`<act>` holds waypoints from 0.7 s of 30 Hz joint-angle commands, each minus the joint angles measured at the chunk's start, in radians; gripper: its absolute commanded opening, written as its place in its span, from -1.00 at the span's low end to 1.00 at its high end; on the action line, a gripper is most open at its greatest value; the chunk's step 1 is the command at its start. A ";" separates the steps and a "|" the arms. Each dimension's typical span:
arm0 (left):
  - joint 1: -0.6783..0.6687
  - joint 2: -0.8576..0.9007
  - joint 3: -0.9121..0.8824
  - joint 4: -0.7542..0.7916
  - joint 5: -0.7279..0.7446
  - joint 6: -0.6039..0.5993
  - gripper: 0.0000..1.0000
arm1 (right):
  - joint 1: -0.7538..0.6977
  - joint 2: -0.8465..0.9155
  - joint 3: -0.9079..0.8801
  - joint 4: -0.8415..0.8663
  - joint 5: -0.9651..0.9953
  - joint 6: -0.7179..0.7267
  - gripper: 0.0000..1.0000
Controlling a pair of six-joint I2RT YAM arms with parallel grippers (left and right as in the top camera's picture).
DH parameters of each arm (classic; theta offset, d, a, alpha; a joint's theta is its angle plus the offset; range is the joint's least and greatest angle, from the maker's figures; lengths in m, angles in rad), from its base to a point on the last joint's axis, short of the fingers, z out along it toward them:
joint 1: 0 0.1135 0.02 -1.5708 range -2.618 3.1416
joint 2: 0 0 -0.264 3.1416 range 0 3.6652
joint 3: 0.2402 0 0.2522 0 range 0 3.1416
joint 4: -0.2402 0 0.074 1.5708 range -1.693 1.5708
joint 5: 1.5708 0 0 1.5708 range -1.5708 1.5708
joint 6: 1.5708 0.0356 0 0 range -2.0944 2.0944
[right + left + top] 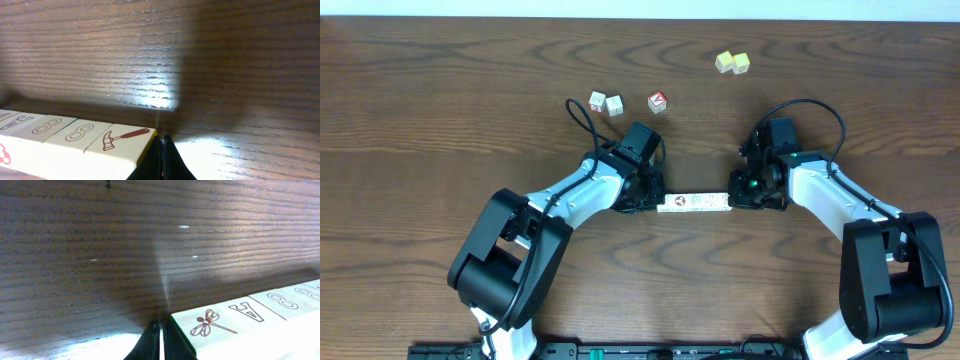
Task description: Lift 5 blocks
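Left jaws: we see them pressed together, tips against the dragonfly end of the blocks (694, 202).
Right jaws: pressed together, against the hammer end.

Even light, tabletop (155, 97) glare, deep shadows, perhaps soft wrist views.

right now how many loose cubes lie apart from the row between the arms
5: two small whitish wooden cubes and a red-and-white-topped cube beyond the left arm, two pale yellow cubes side by side farther back. More may be hidden.
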 commanded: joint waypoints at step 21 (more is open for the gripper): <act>0.093 0.014 -0.010 -0.072 0.094 0.045 -0.87 | 0.013 -0.010 -0.003 -0.006 -0.010 0.005 -0.98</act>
